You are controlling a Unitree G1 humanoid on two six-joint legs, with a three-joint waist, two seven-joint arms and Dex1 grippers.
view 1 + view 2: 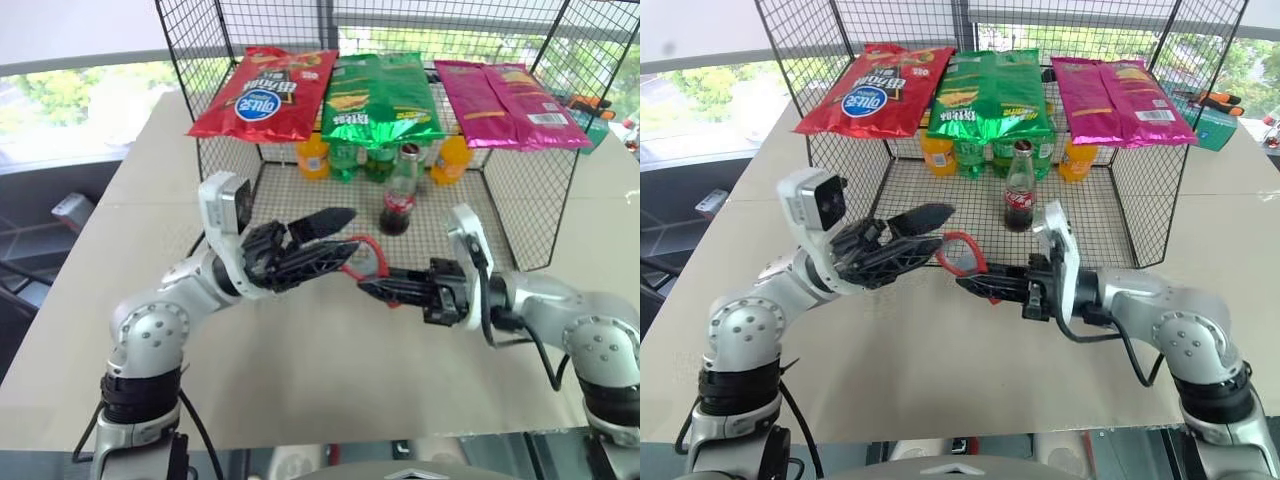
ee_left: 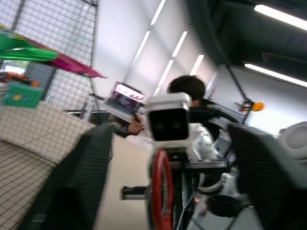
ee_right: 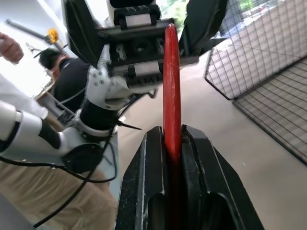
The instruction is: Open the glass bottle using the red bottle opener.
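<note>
The glass bottle (image 1: pixel 400 196) stands upright and capped inside the wire cage, dark liquid low down, red label. In front of the cage, above the table, my two grippers meet. My right gripper (image 1: pixel 366 287) is shut on the handle of the red bottle opener (image 1: pixel 367 254), whose ring head sticks out toward the left hand. In the right wrist view the red bottle opener (image 3: pixel 171 81) rises straight from the closed fingers (image 3: pixel 148 158). My left gripper (image 1: pixel 350 232) is open, its two black fingers spread on either side of the ring without gripping it.
A black wire cage (image 1: pixel 520 200) stands on the beige table (image 1: pixel 330 380), open toward me. Red (image 1: pixel 265 92), green (image 1: pixel 378 100) and pink (image 1: pixel 505 105) snack bags lie on its top. Orange (image 1: pixel 313 158) and green (image 1: pixel 348 160) plastic bottles stand at its back. A person (image 3: pixel 67 81) is near.
</note>
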